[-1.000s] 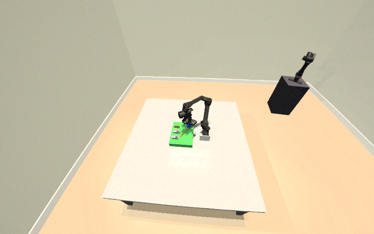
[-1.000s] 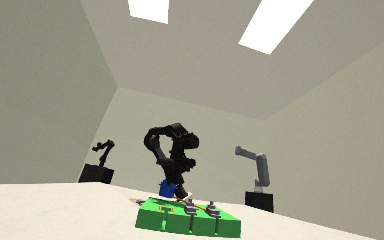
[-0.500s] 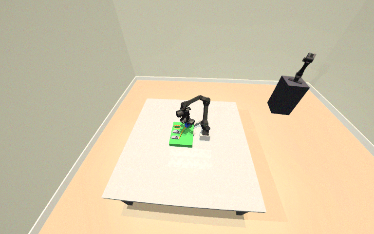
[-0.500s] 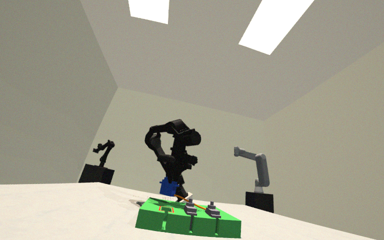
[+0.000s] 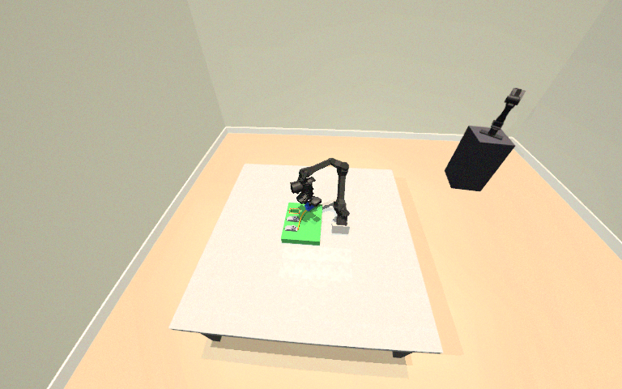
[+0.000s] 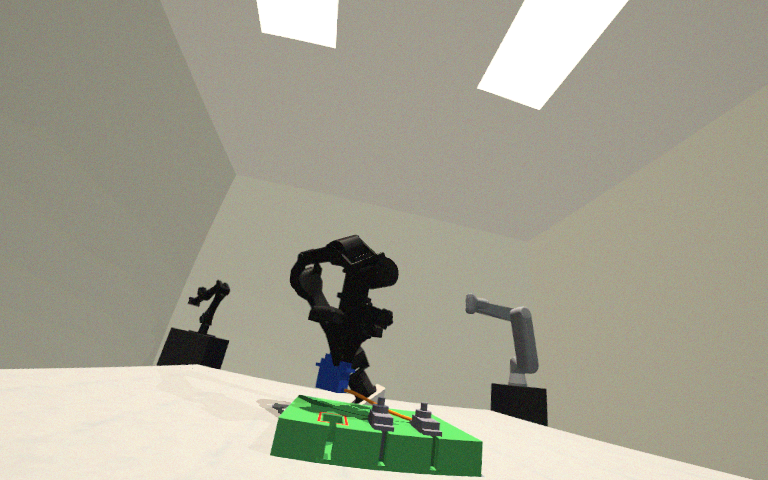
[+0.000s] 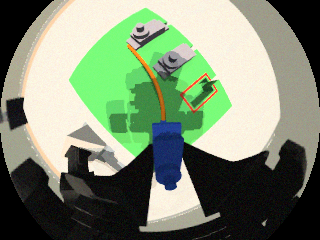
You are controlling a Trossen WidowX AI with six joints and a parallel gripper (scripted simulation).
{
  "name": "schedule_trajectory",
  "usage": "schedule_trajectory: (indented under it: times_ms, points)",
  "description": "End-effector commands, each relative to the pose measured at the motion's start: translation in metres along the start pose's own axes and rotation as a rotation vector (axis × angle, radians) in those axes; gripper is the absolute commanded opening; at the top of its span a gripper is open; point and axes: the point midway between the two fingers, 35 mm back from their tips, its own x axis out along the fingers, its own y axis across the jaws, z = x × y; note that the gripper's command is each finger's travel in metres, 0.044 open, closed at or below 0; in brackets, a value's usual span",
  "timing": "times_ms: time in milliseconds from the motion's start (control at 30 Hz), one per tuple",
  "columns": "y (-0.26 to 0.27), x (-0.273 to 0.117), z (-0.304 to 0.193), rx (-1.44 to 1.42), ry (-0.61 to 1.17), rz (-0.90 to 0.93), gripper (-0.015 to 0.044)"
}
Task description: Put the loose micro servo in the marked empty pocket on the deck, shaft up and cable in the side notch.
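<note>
My gripper (image 7: 167,146) (image 6: 346,369) (image 5: 309,203) is shut on the blue micro servo (image 7: 167,150) (image 6: 330,374), holding it off the surface at the near edge of the green deck (image 7: 100,74) (image 6: 351,447) (image 5: 302,236). The servo's orange cable (image 7: 151,79) (image 6: 362,397) trails from it across the deck. The red-outlined pocket (image 7: 194,86) (image 6: 318,417) is open on the deck, apart from the servo. Two grey servos (image 7: 148,32) (image 7: 174,60) (image 6: 380,417) (image 6: 424,421) sit in the deck beside it.
The arm's base stands on a white block (image 5: 340,228) beside the deck. A black pedestal with a small camera arm (image 5: 479,162) (image 6: 192,346) and a grey arm on a black box (image 6: 518,339) stand off the table.
</note>
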Motion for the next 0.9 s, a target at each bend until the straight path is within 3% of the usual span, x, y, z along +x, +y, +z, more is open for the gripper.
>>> schedule_trajectory:
  times_ms: [0, 700, 867]
  points:
    - [-0.0013, -0.0009, -0.0007, 0.096, 0.0, -0.004, 0.0]
    - [-0.0014, -0.0009, -0.0007, 0.826, -0.002, -0.004, 0.0]
    - [-0.0014, -0.0008, -0.0007, 0.878, -0.002, -0.004, 0.0]
